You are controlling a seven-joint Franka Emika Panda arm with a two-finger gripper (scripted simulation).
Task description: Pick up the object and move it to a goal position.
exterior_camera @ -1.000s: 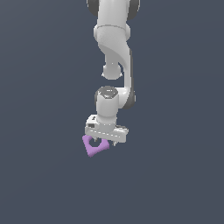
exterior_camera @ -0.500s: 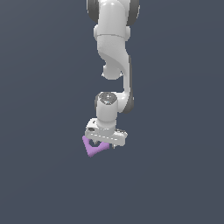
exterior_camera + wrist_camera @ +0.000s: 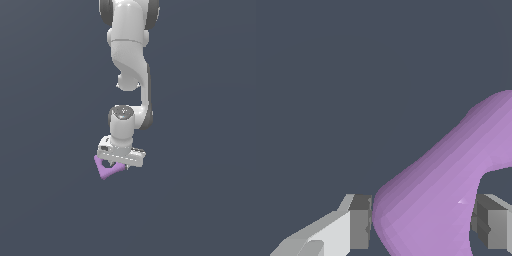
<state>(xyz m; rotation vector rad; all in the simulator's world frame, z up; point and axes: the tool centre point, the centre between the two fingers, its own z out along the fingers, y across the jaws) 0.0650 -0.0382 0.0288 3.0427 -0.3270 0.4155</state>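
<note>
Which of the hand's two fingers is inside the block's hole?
The all-grey finger, beside the purple block at its curved inner rim; the finger with the white body sits at its outer edge.

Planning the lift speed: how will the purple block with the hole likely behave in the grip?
The purple block looks rigid, keeping its shape between the fingers. Its smooth rounded edges may slip or pivot. Being small and holed, it is probably light.
</note>
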